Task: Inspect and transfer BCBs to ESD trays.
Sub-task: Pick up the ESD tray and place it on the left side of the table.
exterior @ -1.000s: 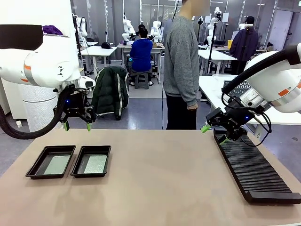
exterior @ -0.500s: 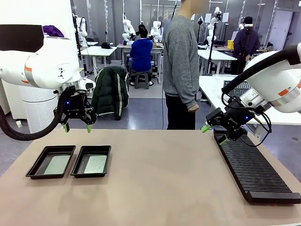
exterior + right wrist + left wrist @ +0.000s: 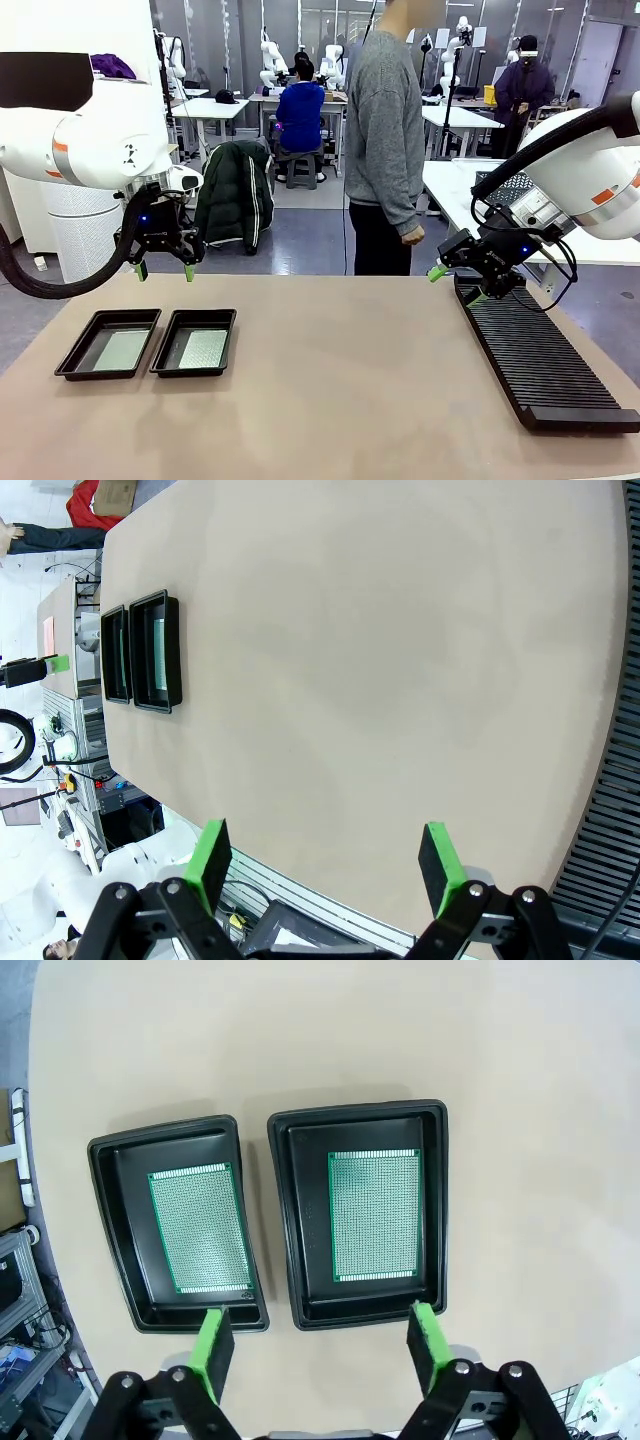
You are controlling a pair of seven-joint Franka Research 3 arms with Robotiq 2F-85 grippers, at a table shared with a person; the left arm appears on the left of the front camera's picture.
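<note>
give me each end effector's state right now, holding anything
Left end effector: open, empty, above the two shallow black plastic trays.
Right end effector: open, empty, by the long black ribbed rack.

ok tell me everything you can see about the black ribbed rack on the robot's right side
The rack is a long, low, black slab, plastic by its look, with many close cross ribs forming slots along its length. It lies flat on the tan table near the right edge, running from the near side toward the far side. Every visible slot looks empty. The open right gripper hovers over its far end, apparently not touching it.
</note>
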